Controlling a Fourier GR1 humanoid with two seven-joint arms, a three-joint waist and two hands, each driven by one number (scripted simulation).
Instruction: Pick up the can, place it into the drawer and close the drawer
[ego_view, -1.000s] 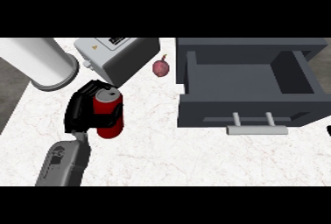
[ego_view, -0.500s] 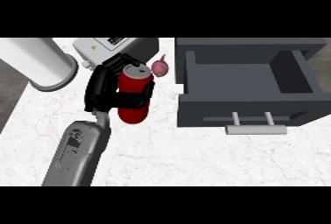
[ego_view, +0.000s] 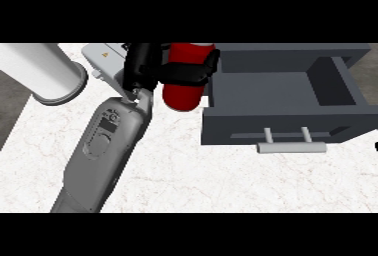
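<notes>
**A:** Read me the stock, left to right, all placed against the drawer (ego_view: 284, 112).

**B:** Item one: white cylinder (ego_view: 40, 70), well to the drawer's left, standing at the counter's (ego_view: 192, 180) far edge. Item two: pale appliance (ego_view: 103, 60), between cylinder and drawer, partly hidden. Item three: your left hand (ego_view: 166, 67), fingers curled round the can (ego_view: 183, 87). Item four: the can itself, red, held off the counter, just beside the drawer's left wall and not yet over its cavity. Item five: the drawer, pulled open, handle (ego_view: 290, 146) toward you.

**A:** The right hand?

**B:** Barely in view, just a black sliver at the right edge.

**A:** Step in hand?

**B:** Carrying, I'd judge. Next you need to move the can rightward past the wall, lower it inside, let go, then push the front shut.
</notes>
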